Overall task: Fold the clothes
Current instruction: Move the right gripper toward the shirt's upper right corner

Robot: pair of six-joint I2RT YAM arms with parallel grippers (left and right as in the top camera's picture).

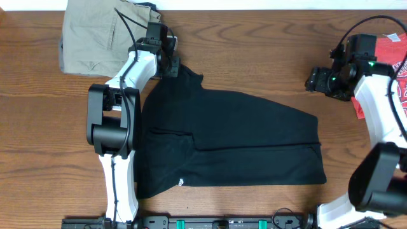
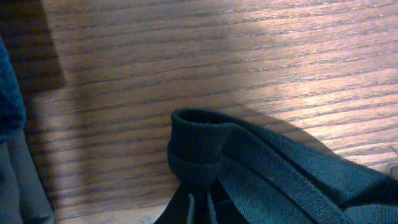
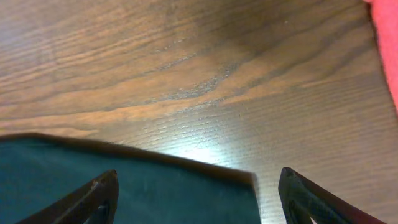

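Observation:
The black shirt lies partly folded in the middle of the table, with a small white logo mark near its front left. My left gripper is at the shirt's far left corner, shut on a ribbed hem of the fabric that bunches at the fingertips. My right gripper is open and empty, just behind the shirt's far right corner. In the right wrist view that corner lies flat between the spread fingers.
Tan khaki trousers lie at the far left, just behind the left gripper. A red T-shirt with white lettering lies at the far right under the right arm; its edge shows in the right wrist view. Bare wooden table lies between.

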